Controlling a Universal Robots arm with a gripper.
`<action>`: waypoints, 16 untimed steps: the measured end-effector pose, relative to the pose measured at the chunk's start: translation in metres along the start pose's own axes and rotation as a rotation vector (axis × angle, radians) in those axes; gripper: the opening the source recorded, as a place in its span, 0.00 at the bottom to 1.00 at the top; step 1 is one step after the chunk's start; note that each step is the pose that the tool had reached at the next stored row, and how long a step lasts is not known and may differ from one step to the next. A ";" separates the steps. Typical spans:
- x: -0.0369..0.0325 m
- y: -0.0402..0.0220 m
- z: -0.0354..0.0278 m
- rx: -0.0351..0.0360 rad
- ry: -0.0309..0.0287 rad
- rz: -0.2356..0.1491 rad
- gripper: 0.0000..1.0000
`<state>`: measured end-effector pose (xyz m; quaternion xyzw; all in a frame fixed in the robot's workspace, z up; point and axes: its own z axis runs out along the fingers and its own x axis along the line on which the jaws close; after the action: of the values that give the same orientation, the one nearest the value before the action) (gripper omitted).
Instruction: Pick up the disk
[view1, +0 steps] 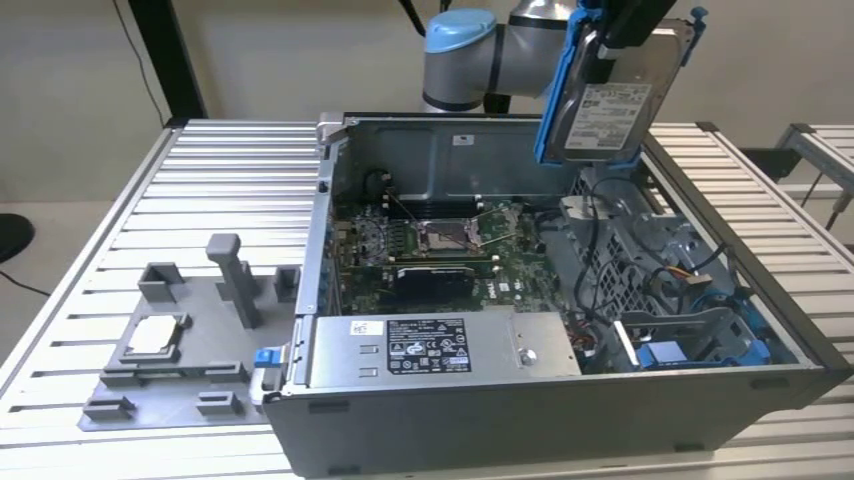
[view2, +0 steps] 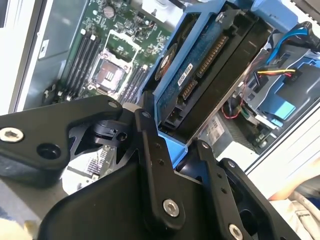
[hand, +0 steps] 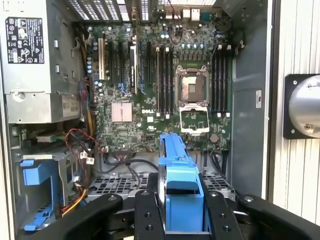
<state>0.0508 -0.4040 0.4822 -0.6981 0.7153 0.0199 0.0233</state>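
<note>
The disk (view1: 607, 115) hangs in the air above the open computer case (view1: 400, 150), at the exterior view's upper right. It is a silver drive with a white label, edged by a blue carrier frame, and it is tilted nearly upright. My gripper (view1: 627, 30) is shut on its upper end. In the second wrist view the black fingers (view2: 150, 150) clamp the disk (view2: 200, 65), whose circuit-board underside faces the camera. In the first wrist view the blue frame edge of the disk (hand: 177, 180) sits between the fingers (hand: 146, 215), over the motherboard (hand: 150, 90).
The case stands on a slatted metal table (view1: 200, 190). Inside it are the motherboard (view1: 441, 240), a long silver box with a black label (view1: 441, 345) and blue drive bays (view1: 681, 350). A grey fixture plate (view1: 174, 340) holding a small silver chip (view1: 154, 335) lies at the exterior view's left.
</note>
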 end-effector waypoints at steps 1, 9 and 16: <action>0.0002 -0.0005 0.0002 0.0000 0.0001 0.000 0.00; 0.0024 -0.0052 0.0015 0.0000 0.0001 0.000 0.00; 0.0043 -0.0096 0.0026 0.0000 0.0002 0.000 0.00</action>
<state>0.0603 -0.4083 0.4794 -0.6981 0.7153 0.0198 0.0232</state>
